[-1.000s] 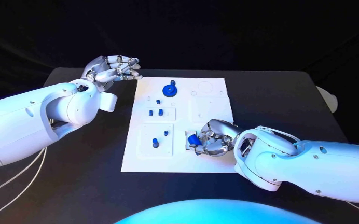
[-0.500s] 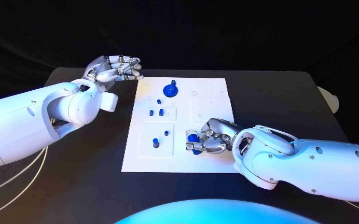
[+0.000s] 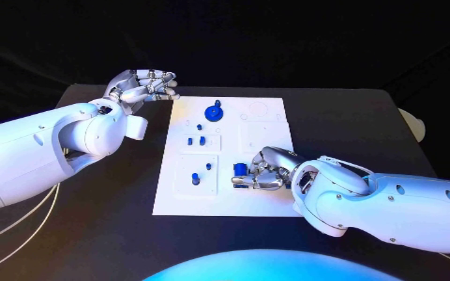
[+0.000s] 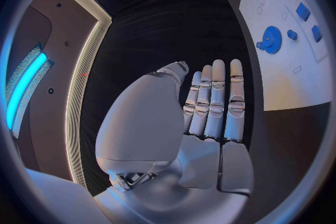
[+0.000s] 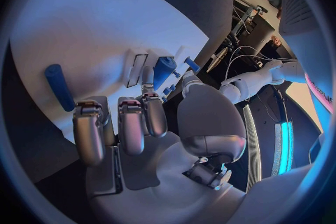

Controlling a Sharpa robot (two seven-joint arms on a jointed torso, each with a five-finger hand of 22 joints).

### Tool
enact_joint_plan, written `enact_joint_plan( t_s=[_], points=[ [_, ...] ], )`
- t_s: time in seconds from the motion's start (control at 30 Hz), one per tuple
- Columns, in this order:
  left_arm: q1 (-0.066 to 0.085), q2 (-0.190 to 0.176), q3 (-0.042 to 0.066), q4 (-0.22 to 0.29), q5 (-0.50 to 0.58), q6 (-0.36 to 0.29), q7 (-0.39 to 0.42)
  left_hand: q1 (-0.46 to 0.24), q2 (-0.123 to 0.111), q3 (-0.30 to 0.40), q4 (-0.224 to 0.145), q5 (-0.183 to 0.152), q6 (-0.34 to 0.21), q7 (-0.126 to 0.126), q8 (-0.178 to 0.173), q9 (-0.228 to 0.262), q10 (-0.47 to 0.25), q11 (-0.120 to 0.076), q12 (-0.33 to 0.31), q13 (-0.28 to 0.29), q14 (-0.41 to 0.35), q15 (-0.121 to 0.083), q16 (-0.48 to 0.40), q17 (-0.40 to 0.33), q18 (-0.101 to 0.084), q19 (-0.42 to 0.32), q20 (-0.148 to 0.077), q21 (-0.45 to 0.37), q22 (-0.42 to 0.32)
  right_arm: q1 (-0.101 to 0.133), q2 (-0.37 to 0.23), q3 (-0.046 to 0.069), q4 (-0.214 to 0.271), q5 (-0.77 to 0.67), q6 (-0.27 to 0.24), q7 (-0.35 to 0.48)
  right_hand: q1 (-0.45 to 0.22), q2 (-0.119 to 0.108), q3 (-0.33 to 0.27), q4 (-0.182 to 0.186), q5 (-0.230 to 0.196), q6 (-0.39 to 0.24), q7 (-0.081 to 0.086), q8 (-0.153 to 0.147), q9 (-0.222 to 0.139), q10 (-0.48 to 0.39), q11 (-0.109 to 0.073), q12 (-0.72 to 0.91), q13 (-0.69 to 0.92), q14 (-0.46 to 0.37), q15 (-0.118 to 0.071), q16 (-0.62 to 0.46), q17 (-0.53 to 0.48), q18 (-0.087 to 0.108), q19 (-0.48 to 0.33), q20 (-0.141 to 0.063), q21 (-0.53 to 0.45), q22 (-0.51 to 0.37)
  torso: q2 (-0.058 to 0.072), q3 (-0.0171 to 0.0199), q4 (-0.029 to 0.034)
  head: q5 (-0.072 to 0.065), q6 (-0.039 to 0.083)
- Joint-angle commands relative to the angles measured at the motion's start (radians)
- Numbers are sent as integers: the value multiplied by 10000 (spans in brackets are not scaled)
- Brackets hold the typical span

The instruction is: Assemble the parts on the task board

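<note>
The right hand (image 3: 265, 172) pinches a small blue part (image 3: 241, 169) over the white board's (image 3: 178, 200) near edge; the left hand (image 3: 142, 86), fingers straight and holding nothing, hovers beyond the board's far corner.

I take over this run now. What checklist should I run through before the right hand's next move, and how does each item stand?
1. Right hand holds a blue part: ok, pinched at its fingers.
2. Part is over the task board, near the small dark-outlined slot: ok.
3. Part is lined up with that slot: cannot tell.
4. Left hand is off the board's far left corner, holding nothing: ok.
5. Blue gear and other blue pieces are apart from the right hand: not ok, a blue cylinder is right by its fingers.
</note>
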Motion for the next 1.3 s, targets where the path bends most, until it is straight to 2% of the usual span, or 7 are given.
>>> enact_joint_plan(
  t_s=[0.03, 0.33, 0.43, 0.5, 0.57, 0.73, 1.3],
  points=[
    [10, 3, 7, 34, 38, 172, 43, -73, 20, 56, -19, -3, -53, -4, 29, 12, -53, 14, 69, 10, -55, -11, -45, 16, 119, 18, 68, -54, -16, -5, 5, 3, 36, -467, -38, -64, -5, 83, -117, 3, -35, -62, -21, 32, 10, 78, -13, -62, 1236, 963, -50, 30, 2344, -65, 1044, -22, 41, 2629, -2, 4, -9, 7, -1],
    [10, -16, 7, 36, 38, 174, 35, -74, 21, 59, -19, -3, -54, -4, 30, 12, -55, 14, 70, 10, -57, -10, -46, 17, 118, 16, 69, -57, -18, -4, -195, 7, 322, -756, -540, 216, 490, 491, -489, -19, 174, -35, -47, 130, 20, 148, -30, 29, 1324, 976, -63, 51, 2406, -66, 1045, -25, 43, 2629, -4, 10, -7, 6, 29],
    [10, -26, 6, 37, 38, 171, 33, -74, 21, 59, -19, -3, -54, -4, 30, 12, -55, 14, 70, 10, -57, -10, -46, 17, 118, 16, 69, -57, -18, -4, -335, 8, 440, -767, -665, 417, 1424, 695, -490, -34, 683, 1, -91, 200, 21, 219, -73, 130, 1413, 992, -94, 76, 2476, -66, 1045, -57, 43, 2629, -6, 8, -17, 5, 37],
    [10, -30, 6, 35, 38, 172, 32, -74, 21, 59, -19, -3, -54, -4, 30, 12, -55, 14, 70, 10, -57, -10, -46, 17, 118, 16, 69, -57, -18, -4, -393, 9, 484, -738, -692, 531, 2079, 703, -470, -118, 1088, 31, -128, 244, 17, 270, -105, 209, 1479, 1002, -125, 92, 2522, -66, 1045, -81, 43, 2629, -8, 6, -30, 20, 33],
    [9, -33, 6, 29, 38, 176, 32, -74, 21, 59, -19, -3, -54, -4, 30, 12, -55, 14, 70, 10, -57, -10, -46, 17, 118, 16, 69, -57, -18, -4, -458, 10, 536, -669, -674, 701, 2569, 631, -490, -116, 1235, 62, -155, 282, 11, 286, -130, 231, 1503, 1004, -147, 95, 2533, -66, 1045, -99, 43, 2629, -9, 12, -30, 36, 42],
    [9, -33, 3, 19, 38, 183, 31, -74, 21, 59, -19, -3, -54, -4, 30, 12, -55, 14, 70, 10, -57, -10, -46, 17, 118, 16, 69, -57, -18, -5, -500, 11, 553, -602, -558, 848, 3363, 629, -357, -177, 1041, 123, -217, 350, 6, 340, -184, 320, 1579, 1011, -187, 108, 2568, -66, 1045, -132, 43, 2629, -12, 13, -1, 28, 36],
    [8, -49, -11, 21, 38, 177, 19, -79, 34, 78, -16, -3, -58, -2, 38, 14, -58, 15, 76, 13, -61, -9, -48, 21, 116, 9, 74, -73, -28, -6, -436, 12, 365, -634, -199, 811, 3897, 603, -249, -100, 1164, 170, -266, 398, -22, 390, -228, 402, 1652, 1021, -224, 124, 2616, -66, 1045, -169, 43, 2629, -2, -7, 9, 26, -12]
  ],
)
